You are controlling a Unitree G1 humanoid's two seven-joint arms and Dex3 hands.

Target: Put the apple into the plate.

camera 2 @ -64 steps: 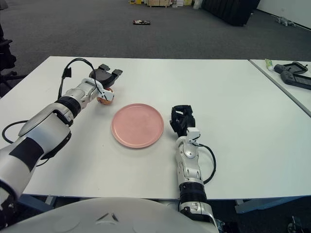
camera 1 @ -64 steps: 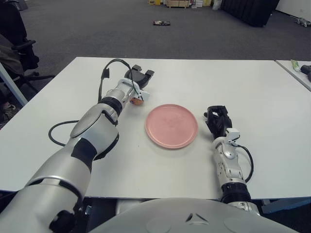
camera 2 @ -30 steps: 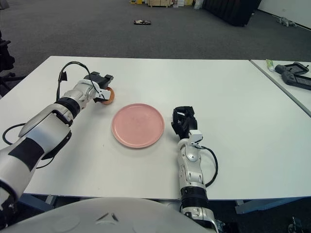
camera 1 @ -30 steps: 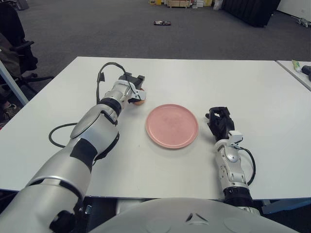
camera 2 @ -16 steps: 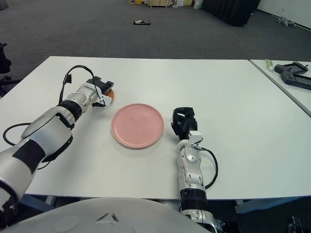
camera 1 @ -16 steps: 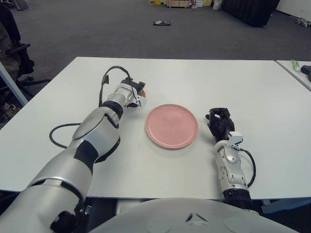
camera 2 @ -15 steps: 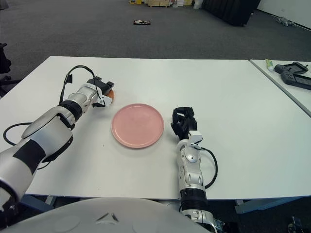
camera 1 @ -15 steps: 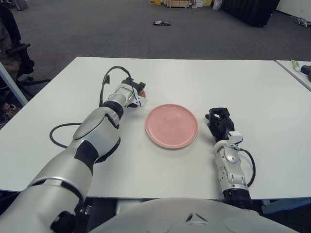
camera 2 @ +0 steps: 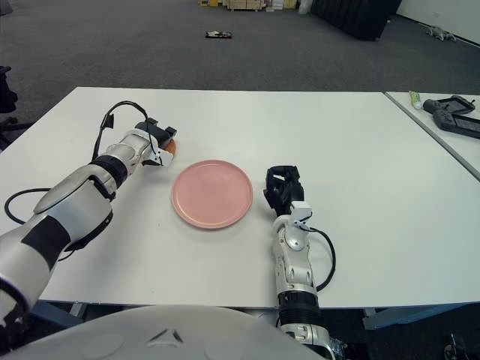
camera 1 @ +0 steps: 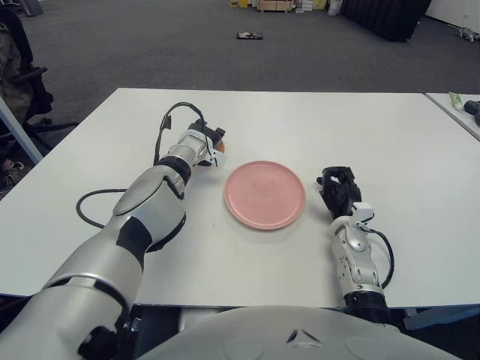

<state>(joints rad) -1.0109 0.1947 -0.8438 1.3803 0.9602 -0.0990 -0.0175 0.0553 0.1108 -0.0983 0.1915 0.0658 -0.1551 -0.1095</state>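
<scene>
No readable writing, logos or labels turned up anywhere in either view.

Starting from the left: a black cable [camera 1: 94,201] looped on the white table [camera 1: 262,112] beside the robot's long silver left arm. That arm reached out across the table, and the left hand [camera 1: 207,144] sat just left of the plate, up by its far-left edge. Its dark fingers [camera 2: 160,135] were still spread around the apple [camera 2: 171,146], just starting to close — only an orange sliver of the fruit peeked out on the hand's right side. So the apple was at the hand but not yet grasped, near the plate but not in it. Couldn't tell whether the apple was touching the table or lifted a bit off it.

Middle of the table: the pink plate [camera 1: 265,194], flat on the surface, with nothing on it.

Right of the plate, just beside its rim but apart from it, was the right hand [camera 1: 337,190] — black fingers bunched and curled in on themselves, with nothing in them. Its forearm ran back toward the near table edge with a small black wire looped beside it.

Far right, a second table [camera 2: 442,120] held a couple of dark gadgets [camera 2: 453,112] and a small tube [camera 2: 415,99], too tiny to read.
</scene>
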